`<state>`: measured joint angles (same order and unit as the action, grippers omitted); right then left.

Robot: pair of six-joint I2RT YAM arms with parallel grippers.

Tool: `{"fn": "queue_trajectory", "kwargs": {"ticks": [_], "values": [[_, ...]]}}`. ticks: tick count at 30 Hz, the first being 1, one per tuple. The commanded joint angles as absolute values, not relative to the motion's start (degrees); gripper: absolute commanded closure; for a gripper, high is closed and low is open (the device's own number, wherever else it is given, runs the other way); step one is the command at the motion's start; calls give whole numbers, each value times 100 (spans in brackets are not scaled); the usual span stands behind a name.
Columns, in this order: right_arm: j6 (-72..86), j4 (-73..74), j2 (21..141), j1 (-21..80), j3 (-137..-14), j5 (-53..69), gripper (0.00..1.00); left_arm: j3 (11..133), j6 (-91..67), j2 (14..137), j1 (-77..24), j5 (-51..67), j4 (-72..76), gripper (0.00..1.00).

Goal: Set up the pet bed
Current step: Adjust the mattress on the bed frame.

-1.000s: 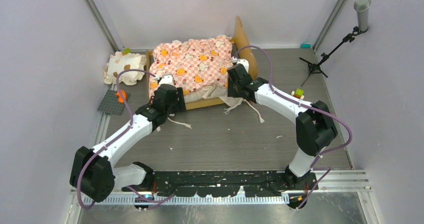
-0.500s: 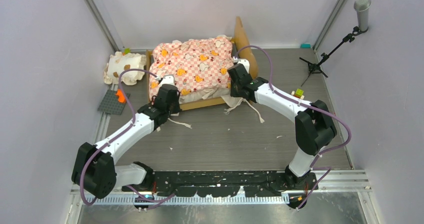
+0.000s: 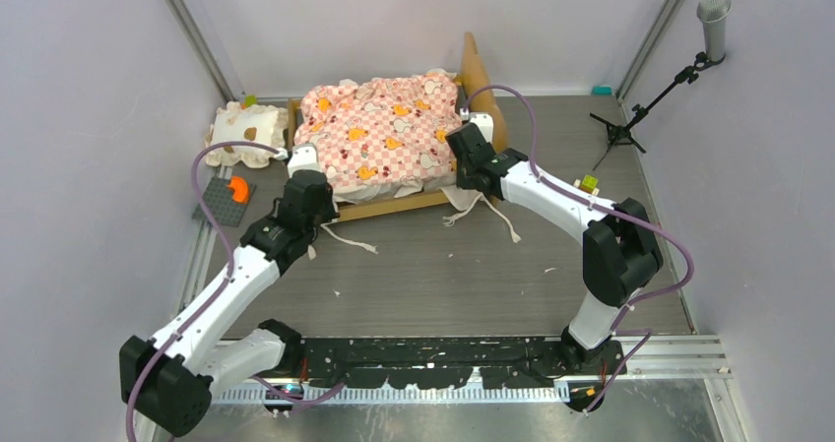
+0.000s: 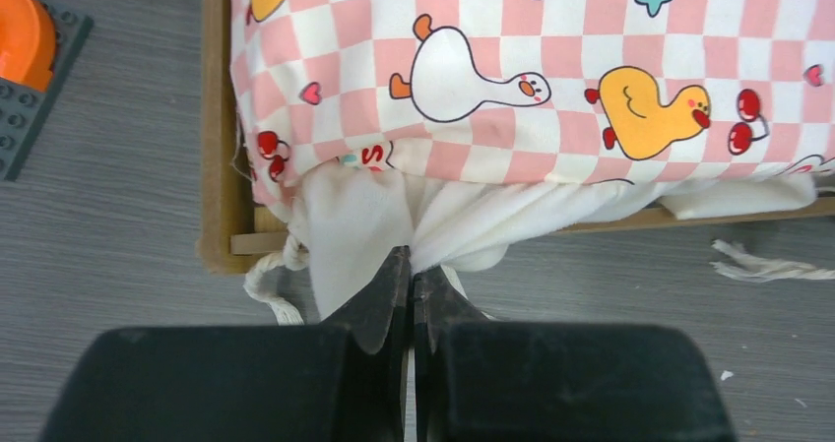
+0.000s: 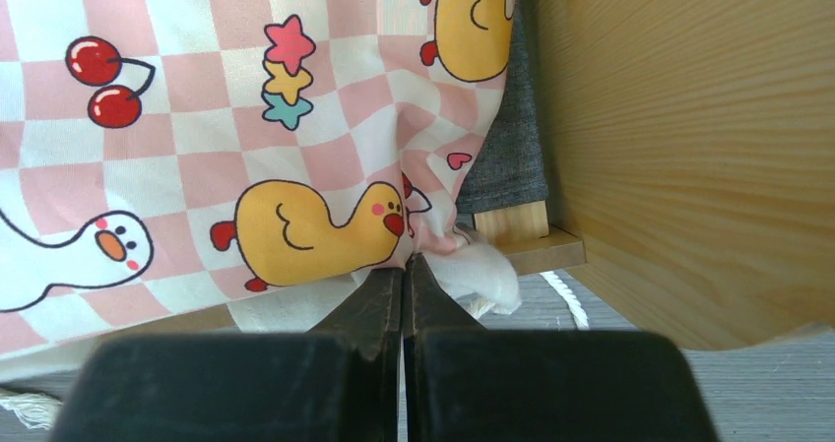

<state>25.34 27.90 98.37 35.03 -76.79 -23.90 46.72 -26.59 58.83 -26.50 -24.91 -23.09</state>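
Observation:
The pet bed (image 3: 482, 78) stands at the back middle, its light-wood headboard (image 5: 689, 117) on the right. A pink checkered mattress (image 3: 379, 132) with ducks and geese covers the frame (image 4: 217, 147), and its cream ruffle (image 4: 364, 216) hangs over the near rail. My left gripper (image 3: 323, 188) is at the bed's near left corner. Its jaws (image 4: 409, 265) are shut on the cream ruffle. My right gripper (image 3: 455, 169) is at the near right corner beside the headboard, shut (image 5: 406, 265) on the mattress edge (image 5: 433, 235).
A cream spotted pillow (image 3: 246, 127) lies left of the bed. A grey baseplate (image 3: 222, 206) with an orange piece (image 4: 22, 43) sits by the left wall. Loose cords (image 3: 482, 211) trail in front of the bed. A microphone stand (image 3: 640, 107) and a small block (image 3: 589, 183) are on the right.
Both grippers closed on the mattress's near edge. My left arm then swung left toward the bed's near left corner, and the mattress now lies flatter over the frame.

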Motion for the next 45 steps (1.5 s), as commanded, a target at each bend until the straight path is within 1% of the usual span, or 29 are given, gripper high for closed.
{"fn": "queue_trajectory", "kwargs": {"ticks": [1,9,14,20,21,22,24,25,27,30,32,35,36,38,42,43,45], "values": [[2560,2900,9533,3454,-7834,-2882,99,4875,-2621,5339,-2602,-3017,-2621,100],[2766,2900,9439,3377,-7792,-3317,99,4948,-2701,4981,-2593,-3250,-2818,100],[2884,2952,9375,3341,-7772,-3676,99,4961,-2744,4949,-2563,-3436,-2927,100],[2979,3084,9328,3322,-7791,-4101,99,4862,-2817,5010,-2549,-3398,-2982,100],[2973,3133,9318,3320,-7814,-4143,97,4861,-2817,4998,-2551,-3382,-2987,100],[2979,3195,9307,3327,-7814,-4161,89,4853,-2813,4974,-2549,-3358,-2989,100],[2987,3324,9254,3327,-7814,-4124,70,4811,-2809,4938,-2549,-3209,-2943,100],[2950,3341,9204,3326,-7783,-4045,65,4771,-2810,4905,-2549,-3085,-2883,100],[2860,3281,9051,3331,-7683,-3748,59,4665,-2805,4887,-2549,-2823,-2704,100],[2638,3002,8685,3366,-7442,-3087,55,4615,-2821,4977,-2549,-2610,-2608,100],[2387,2693,8478,3424,-7251,-2398,55,4637,-2808,5062,-2549,-2594,-2611,100],[2240,2201,8209,3651,-6975,-1859,54,4690,-2786,5139,-2549,-2589,-2622,100],[2243,2069,8142,3746,-6915,-1832,54,4706,-2776,5146,-2549,-2588,-2614,100],[2292,1977,8037,3996,-6877,-2172,53,4726,-2773,5154,-2549,-2599,-2609,100],[2176,2083,7974,4410,-6987,-3496,52,4773,-2756,5168,-2550,-2591,-2618,100],[2142,2111,7992,4443,-7029,-3542,51,4780,-2753,5175,-2549,-2598,-2632,100],[2192,1984,8042,4448,-7024,-3062,50,4781,-2736,5165,-2549,-2608,-2637,100]]}}
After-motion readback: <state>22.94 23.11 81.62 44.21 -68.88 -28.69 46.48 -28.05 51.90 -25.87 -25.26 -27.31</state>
